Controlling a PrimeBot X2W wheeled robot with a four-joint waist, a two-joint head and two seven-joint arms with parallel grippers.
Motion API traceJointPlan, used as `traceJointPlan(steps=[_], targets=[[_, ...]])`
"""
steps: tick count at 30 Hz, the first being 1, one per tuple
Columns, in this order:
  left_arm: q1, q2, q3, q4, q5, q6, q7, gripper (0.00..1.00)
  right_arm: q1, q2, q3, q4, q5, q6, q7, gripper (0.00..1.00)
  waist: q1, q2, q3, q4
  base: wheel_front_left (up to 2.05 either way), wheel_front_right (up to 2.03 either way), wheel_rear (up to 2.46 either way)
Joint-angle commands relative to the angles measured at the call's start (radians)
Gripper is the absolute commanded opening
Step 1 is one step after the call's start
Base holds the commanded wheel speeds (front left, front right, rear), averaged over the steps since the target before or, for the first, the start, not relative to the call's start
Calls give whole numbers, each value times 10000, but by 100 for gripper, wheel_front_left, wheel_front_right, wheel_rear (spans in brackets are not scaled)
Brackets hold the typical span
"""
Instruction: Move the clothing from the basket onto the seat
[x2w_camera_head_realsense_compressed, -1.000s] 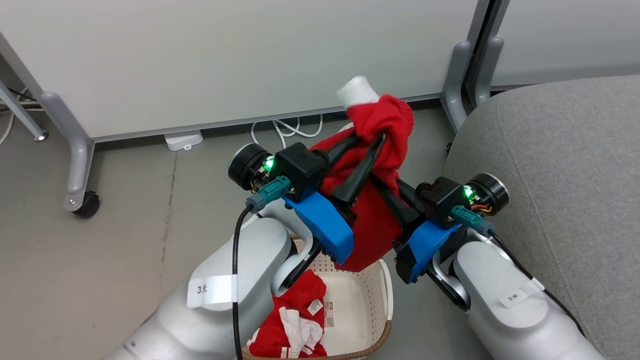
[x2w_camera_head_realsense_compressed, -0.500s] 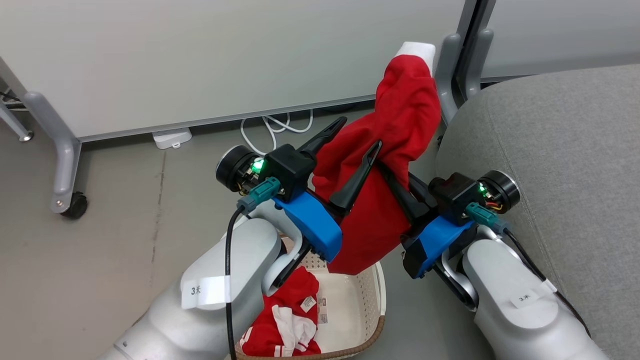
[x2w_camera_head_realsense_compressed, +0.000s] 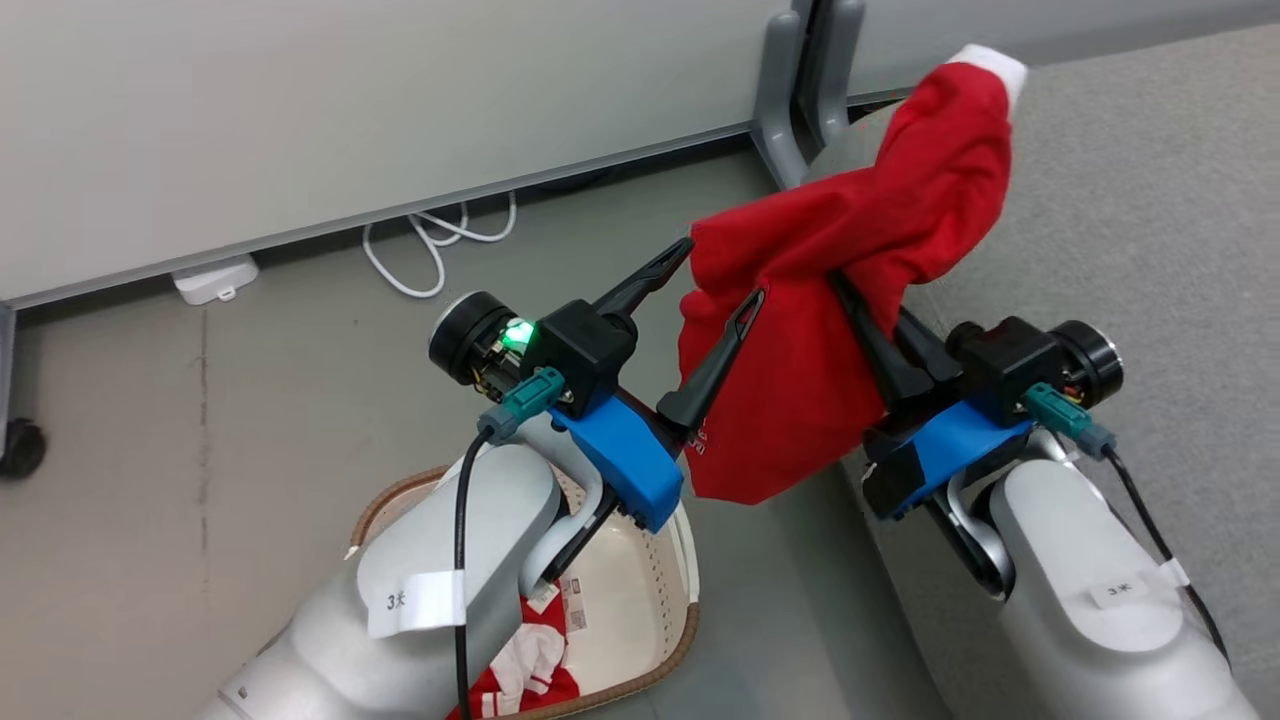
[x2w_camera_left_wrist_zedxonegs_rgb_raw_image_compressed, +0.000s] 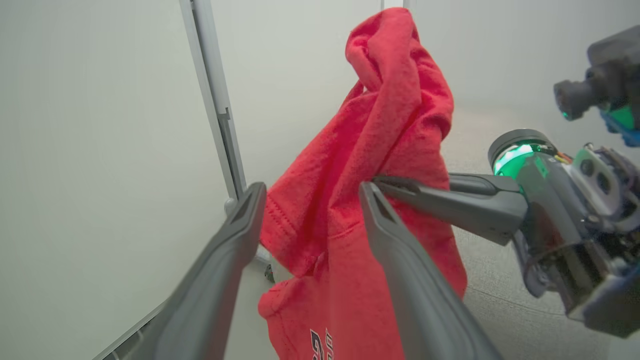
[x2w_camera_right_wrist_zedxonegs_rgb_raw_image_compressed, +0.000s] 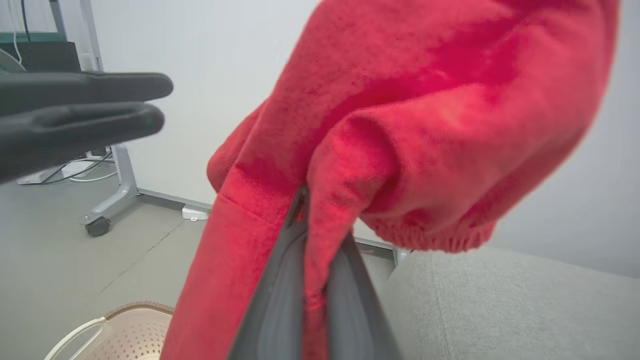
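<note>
Grey floor (x2w_camera_head_realsense_compressed: 250, 400) beneath pale partition panels (x2w_camera_head_realsense_compressed: 300, 120)
Grey panel leg (x2w_camera_head_realsense_compressed: 782, 110) upright; white cable (x2w_camera_head_realsense_compressed: 430, 240) loops on the floor near a white box (x2w_camera_head_realsense_compressed: 212, 280)

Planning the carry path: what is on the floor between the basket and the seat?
Bare grey floor in the head view, between basket and seat. The red garment, pinched by the right end effector, hangs above it.

a pale partition panel (x2w_camera_head_realsense_compressed: 350, 110) stands on grey legs (x2w_camera_head_realsense_compressed: 790, 100) at the far side of the grey floor (x2w_camera_head_realsense_compressed: 200, 420) before me. a white cable (x2w_camera_head_realsense_compressed: 435, 245) loops at its foot, right of a white plug block (x2w_camera_head_realsense_compressed: 213, 279); a black caster (x2w_camera_head_realsense_compressed: 22, 448) at left.
</note>
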Motion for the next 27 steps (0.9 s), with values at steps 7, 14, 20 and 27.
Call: traceJointPlan(steps=[7,14,20,27], targets=[[40,81,-165,-156,127,55,-22,100,423,-74,-1070,-689,-242,1,-40,0,0,-1,419,-1261,0,0,0],[11,64,-399,-253,232,25,4,100,817,-164,-2057,-1227,-380,1,-42,0,0,-1,589,-2047,0,0,0],[89,-13,-597,-307,288,2,-21,100,1305,-234,-2829,-1677,-526,1,-40,0,0,-1,740,-2490,0,0,0],[135,-107,-812,-280,354,-61,-4,100,1738,-239,-3499,-2024,-591,1,-40,0,0,-1,871,-2767,0,0,0]])
